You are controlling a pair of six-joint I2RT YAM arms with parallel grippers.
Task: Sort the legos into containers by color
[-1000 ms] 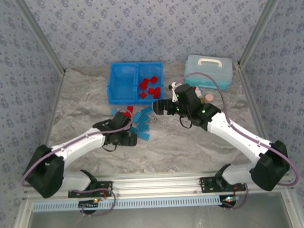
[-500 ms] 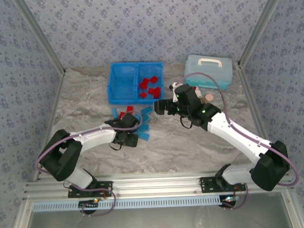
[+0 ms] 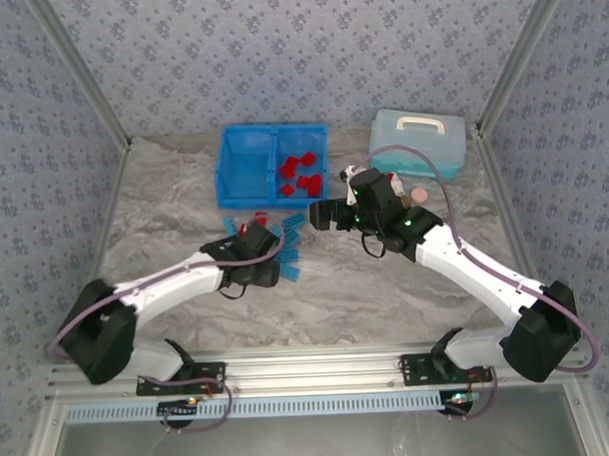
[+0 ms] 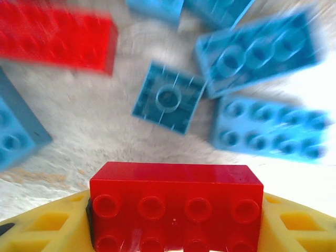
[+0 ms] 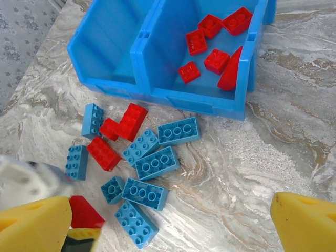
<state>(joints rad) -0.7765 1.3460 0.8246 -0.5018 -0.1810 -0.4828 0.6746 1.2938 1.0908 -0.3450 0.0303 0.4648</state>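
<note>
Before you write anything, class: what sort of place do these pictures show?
Probably a robot lab test cell, not a home: a left arm and right arm bolted to a metal rail, patterned panels walling in the table, and legos staged beside a blue bin.

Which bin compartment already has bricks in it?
The right compartment, holding several red bricks; the left compartment beside it has none.

The left gripper [image 3: 253, 236] is sitting over the loose legos [image 3: 293, 246]; the right gripper [image 3: 319, 215] is hovering beside them, near the bin [image 3: 221, 181].
</note>
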